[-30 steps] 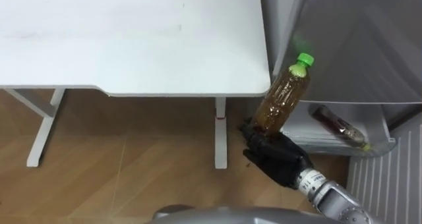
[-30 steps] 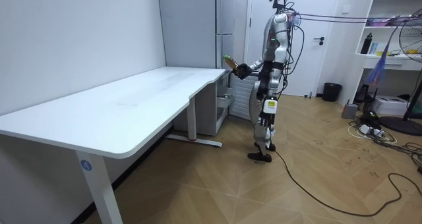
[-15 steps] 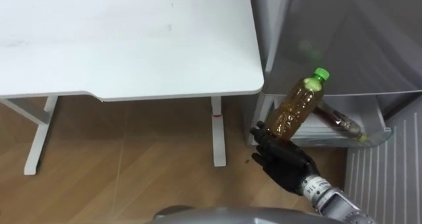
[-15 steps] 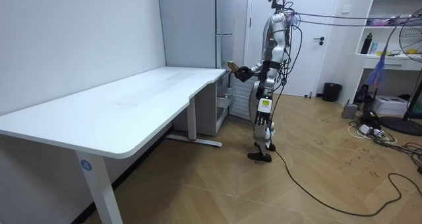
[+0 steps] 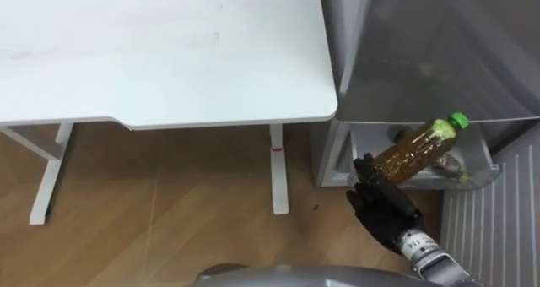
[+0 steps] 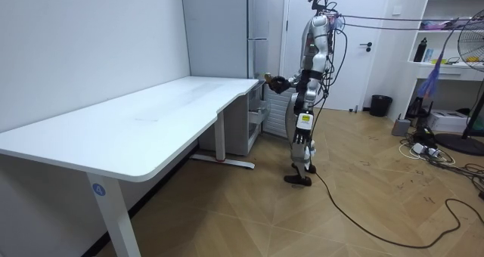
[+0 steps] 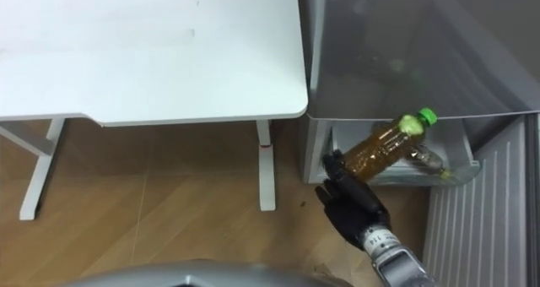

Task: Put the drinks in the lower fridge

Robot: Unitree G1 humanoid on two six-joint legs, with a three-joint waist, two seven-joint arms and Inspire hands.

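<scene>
Starting in the left eye view, your right hand point(image 5: 384, 204) is curled round the base of the bottle point(image 5: 415, 149). The bottle leans cap-first over the front of the lower fridge drawer point(image 5: 488, 170) and is not yet inside. You grip it only at the bottom end, so I judge it could tip or slip out if you tilt it further. 1 other bottle point(image 5: 453, 165) already lies in the drawer just behind, and pushing straight in could knock into it. The grey upper door point(image 5: 439, 51) overhangs the opening and may catch the green cap point(image 5: 457, 119).

In the right eye view, the ribbed panel point(image 7: 481, 228) on the right hems in your forearm. The white table point(image 7: 152, 42) is close by on the left.

In the room view, you stand at the fridge point(image 6: 219, 38) beside the table's end, with the arm raised toward it.
</scene>
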